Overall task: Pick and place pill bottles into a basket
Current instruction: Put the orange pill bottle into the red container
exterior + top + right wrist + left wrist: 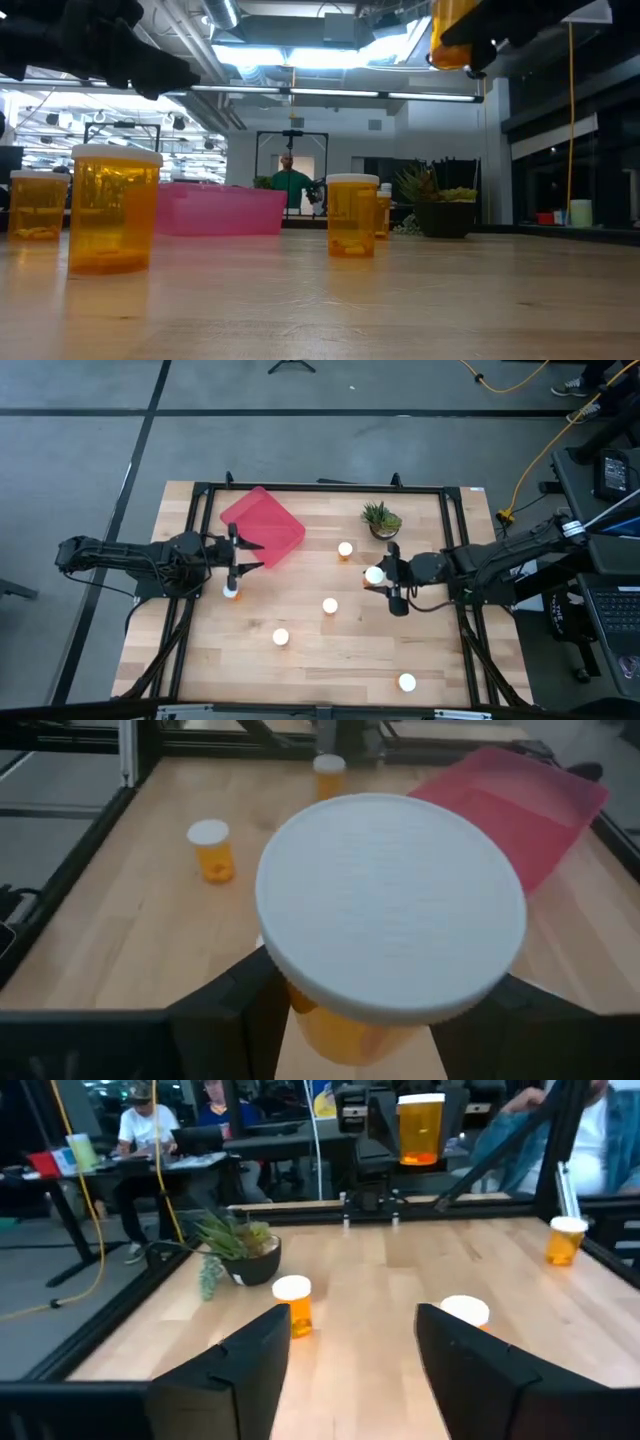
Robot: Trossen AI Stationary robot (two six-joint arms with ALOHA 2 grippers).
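The basket (263,526) looks empty, so nothing is done: the right end effector (381,586) holds one bottle (374,574) above the desk (330,650), the left end effector (240,555) stands open beside the basket, and five bottles wait.

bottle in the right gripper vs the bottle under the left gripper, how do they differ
The bottle in the right gripper is clamped between the right gripper fingers, lifted off the table; the bottle under the left gripper stands free, the left gripper open. Both are orange with white caps.
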